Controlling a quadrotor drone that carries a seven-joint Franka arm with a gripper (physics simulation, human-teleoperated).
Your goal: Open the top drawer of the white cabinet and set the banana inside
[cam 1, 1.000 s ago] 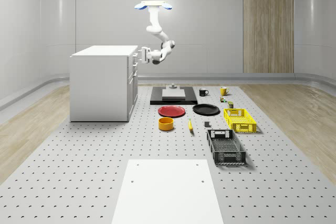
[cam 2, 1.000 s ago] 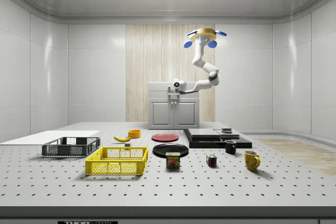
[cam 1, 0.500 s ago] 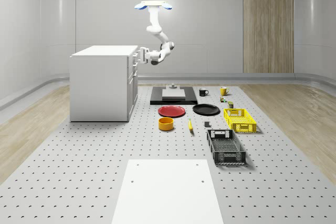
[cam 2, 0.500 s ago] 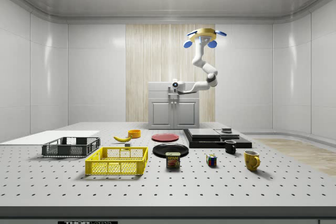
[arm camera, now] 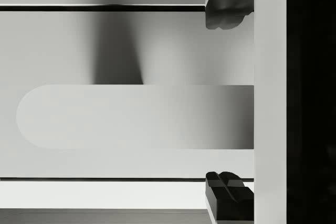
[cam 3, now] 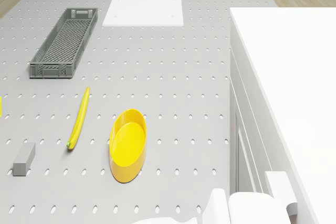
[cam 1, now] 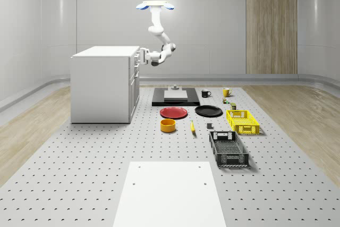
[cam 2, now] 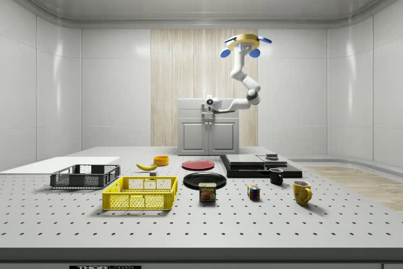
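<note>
I hover beside the white cabinet (cam 1: 101,84), above the table (cam 1: 95,174), arm reaching across so my tool (cam 1: 140,56) sits at the top drawer (arm camera: 126,51) front. In the wrist view my fingertips (arm camera: 229,192) are spread, one above and one below the rounded handle (arm camera: 131,116), not yet pinching it. To do this well I should close squarely on the handle, then pull straight out, level. The banana (cam 3: 79,119) lies on the table beside the yellow bowl (cam 3: 127,144), well away from the cabinet.
</note>
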